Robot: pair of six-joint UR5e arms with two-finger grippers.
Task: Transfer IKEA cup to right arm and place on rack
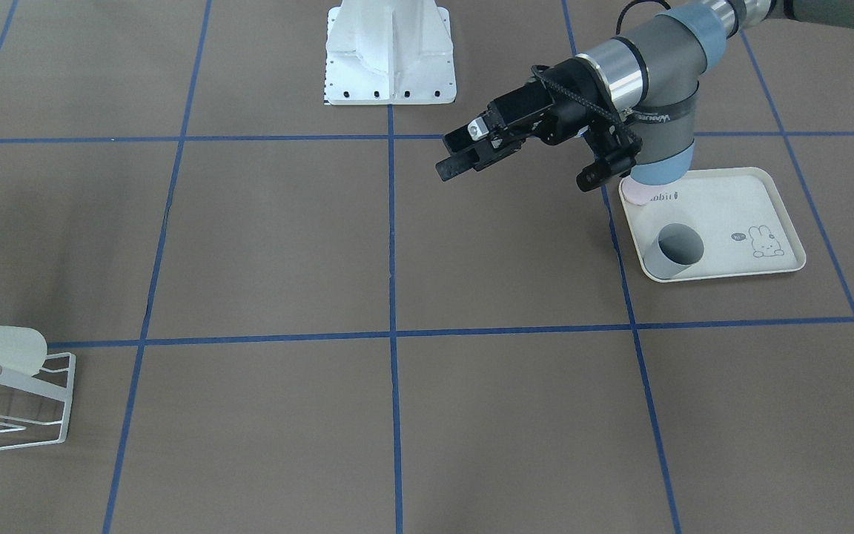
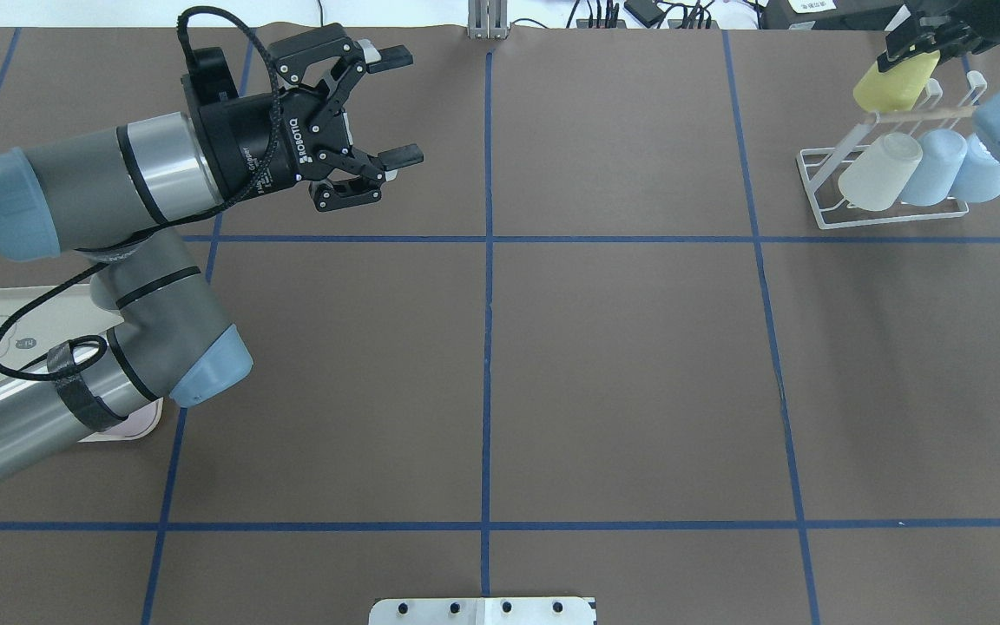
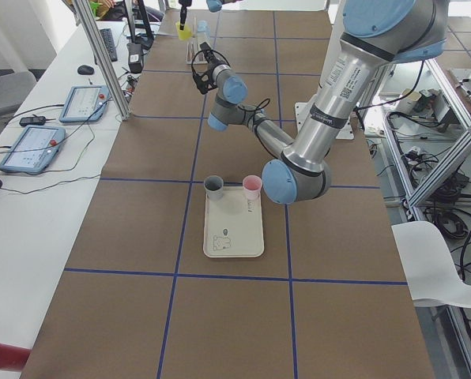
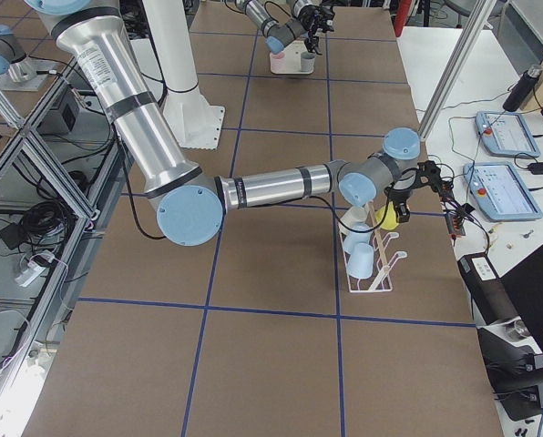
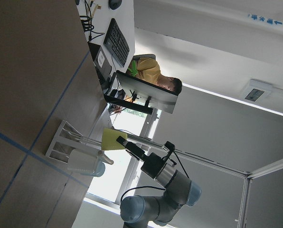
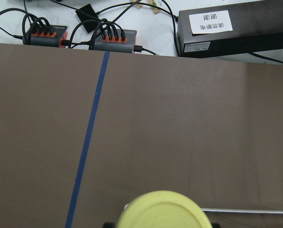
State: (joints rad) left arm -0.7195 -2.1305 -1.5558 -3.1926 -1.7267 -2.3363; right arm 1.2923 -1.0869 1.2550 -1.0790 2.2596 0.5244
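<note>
The yellow cup (image 2: 895, 82) was up at the far corner of the table (image 2: 621, 365), clamped in the right gripper (image 2: 910, 59) and held just above the wooden rod (image 2: 925, 113) at the top of the rack (image 2: 821, 187). From where I stood it looked tilted over the rod, not yet seated on anything. Below it a pale cup (image 2: 878, 174) and two blue cups (image 2: 943, 165) hung side by side on the prongs.

The left gripper (image 2: 403, 106) hung well away with its fingers spread wide and nothing between them. Beneath that arm sat the tray (image 1: 775, 193) with a grey cup (image 1: 672, 252) and a pink cup (image 3: 252, 187) on it.

The danger, I thought, was in the last bit of lowering. If the cup's mouth missed its prong, letting go would drop it onto the cups underneath or off the side. The wire rack looked light, so a push from the gripper or the cup's rim could slide or tip it and shake its neighbours loose.
</note>
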